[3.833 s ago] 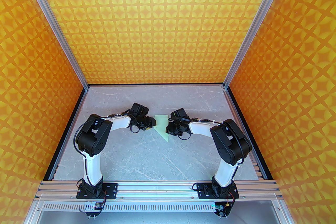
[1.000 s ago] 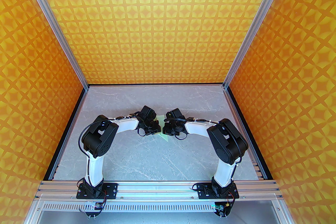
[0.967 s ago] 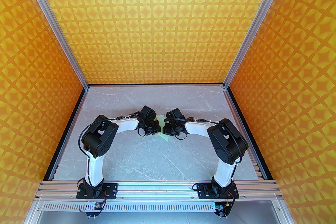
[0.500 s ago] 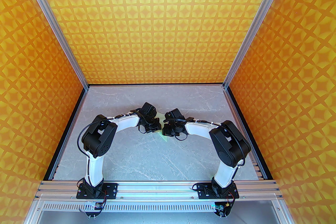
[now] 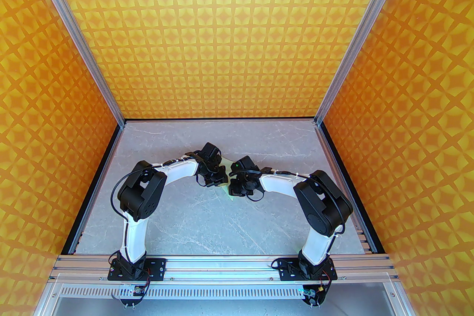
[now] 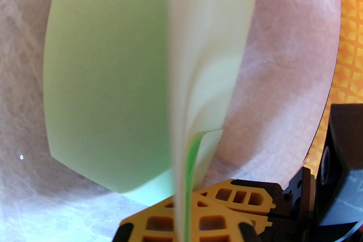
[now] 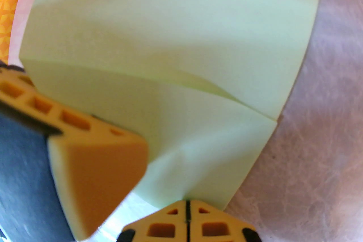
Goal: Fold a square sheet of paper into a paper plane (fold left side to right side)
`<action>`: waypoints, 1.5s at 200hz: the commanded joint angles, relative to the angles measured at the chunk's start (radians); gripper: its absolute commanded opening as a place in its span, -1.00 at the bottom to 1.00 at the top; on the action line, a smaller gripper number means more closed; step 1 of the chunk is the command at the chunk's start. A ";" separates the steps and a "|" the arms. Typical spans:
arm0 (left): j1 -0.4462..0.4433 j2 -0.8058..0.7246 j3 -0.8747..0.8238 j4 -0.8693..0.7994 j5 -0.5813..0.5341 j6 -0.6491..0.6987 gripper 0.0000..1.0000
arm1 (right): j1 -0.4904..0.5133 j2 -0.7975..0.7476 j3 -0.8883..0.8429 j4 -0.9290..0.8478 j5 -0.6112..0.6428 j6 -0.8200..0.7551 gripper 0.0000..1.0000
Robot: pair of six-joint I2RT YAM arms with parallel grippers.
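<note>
The left gripper, clamped on the paper, has swung its flap upright toward the right gripper, closed at the edge. Fold's roughly halfway over.

Bright, even light; wrist views warp at edges, blurring the paper close-up.

We see the left gripper and right gripper nearly meeting at mid-table, the left one clamped on the raised sheet of paper, blocking passage there. Bare table lies open around them; orange walls enclose three sides.
</note>
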 commanded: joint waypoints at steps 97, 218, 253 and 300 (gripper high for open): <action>0.011 0.038 0.040 -0.032 -0.006 0.026 -1.00 | 0.035 -0.082 -0.135 -0.002 -0.016 0.034 -0.87; 0.012 0.020 0.025 -0.033 -0.009 0.035 -1.00 | 0.083 -0.181 -0.190 -0.002 0.002 0.082 -0.88; 0.011 0.005 0.013 -0.054 -0.009 0.060 -1.00 | 0.047 -0.218 -0.187 0.049 0.019 0.129 -0.94; 0.010 -0.013 -0.017 -0.048 -0.009 0.061 -1.00 | -0.056 -0.186 -0.190 0.201 -0.032 0.225 -0.94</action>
